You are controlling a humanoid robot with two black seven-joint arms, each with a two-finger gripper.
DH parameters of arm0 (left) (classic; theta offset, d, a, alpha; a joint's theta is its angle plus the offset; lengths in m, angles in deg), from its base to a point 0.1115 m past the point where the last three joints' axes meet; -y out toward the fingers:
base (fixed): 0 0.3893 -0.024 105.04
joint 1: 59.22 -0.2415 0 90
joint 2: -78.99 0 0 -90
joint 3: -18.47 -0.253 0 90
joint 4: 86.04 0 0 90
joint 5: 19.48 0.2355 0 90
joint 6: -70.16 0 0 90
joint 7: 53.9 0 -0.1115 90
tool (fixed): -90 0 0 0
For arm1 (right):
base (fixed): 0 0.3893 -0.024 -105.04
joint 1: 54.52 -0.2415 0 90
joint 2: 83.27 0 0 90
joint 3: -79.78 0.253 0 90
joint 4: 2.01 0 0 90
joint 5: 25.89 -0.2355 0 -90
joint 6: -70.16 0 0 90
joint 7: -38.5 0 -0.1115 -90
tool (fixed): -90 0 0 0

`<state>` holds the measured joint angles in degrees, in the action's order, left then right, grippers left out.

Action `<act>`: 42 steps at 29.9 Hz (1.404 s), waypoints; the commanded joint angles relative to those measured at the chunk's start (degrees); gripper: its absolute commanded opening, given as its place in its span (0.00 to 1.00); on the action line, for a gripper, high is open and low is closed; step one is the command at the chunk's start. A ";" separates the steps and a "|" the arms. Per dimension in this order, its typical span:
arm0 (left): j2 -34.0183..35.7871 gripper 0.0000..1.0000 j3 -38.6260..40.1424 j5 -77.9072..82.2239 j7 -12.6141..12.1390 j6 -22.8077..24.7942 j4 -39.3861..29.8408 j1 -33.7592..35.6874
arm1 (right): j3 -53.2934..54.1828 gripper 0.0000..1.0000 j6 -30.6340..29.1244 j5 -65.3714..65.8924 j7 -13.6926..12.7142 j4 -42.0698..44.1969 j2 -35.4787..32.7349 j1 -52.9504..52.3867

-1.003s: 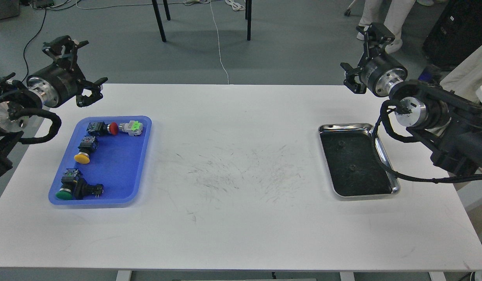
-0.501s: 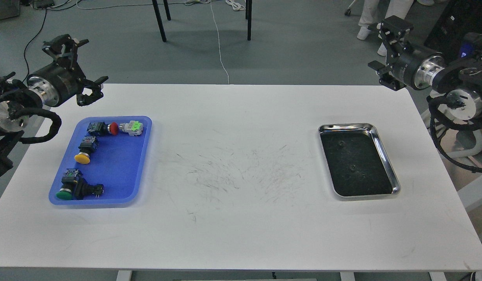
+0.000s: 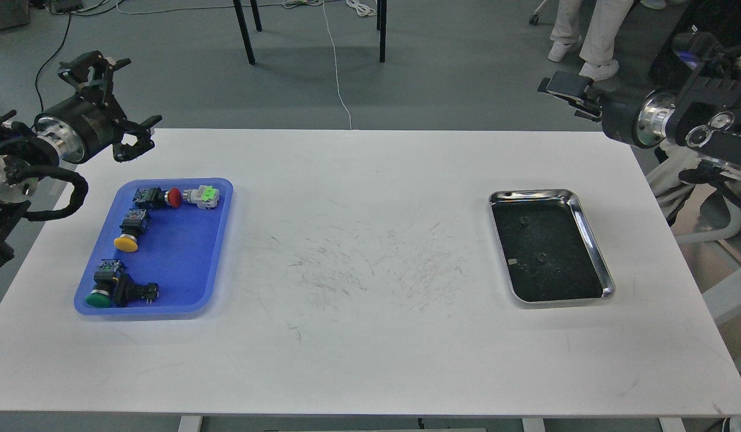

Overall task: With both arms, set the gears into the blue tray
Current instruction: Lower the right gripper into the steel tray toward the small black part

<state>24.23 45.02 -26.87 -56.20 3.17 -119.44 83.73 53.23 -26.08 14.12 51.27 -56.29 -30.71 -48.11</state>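
Head view, left pincer [image 3: 109,102] spread apart above blue tray [image 3: 184,252], right pincer [image 3: 567,91] state unclear, no gears in steel tray [image 3: 593,240].

No readable text; switch labels seem blurred.
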 commanded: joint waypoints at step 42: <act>-0.35 0.99 0.08 -0.17 0.10 -0.08 -0.09 -1.36 | -16.34 0.82 0.09 22.48 9.90 16.84 15.64 11.52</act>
<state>23.99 45.11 -27.05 -56.10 3.10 -119.53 82.39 36.86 -26.08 36.60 61.18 -39.80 -15.06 -37.21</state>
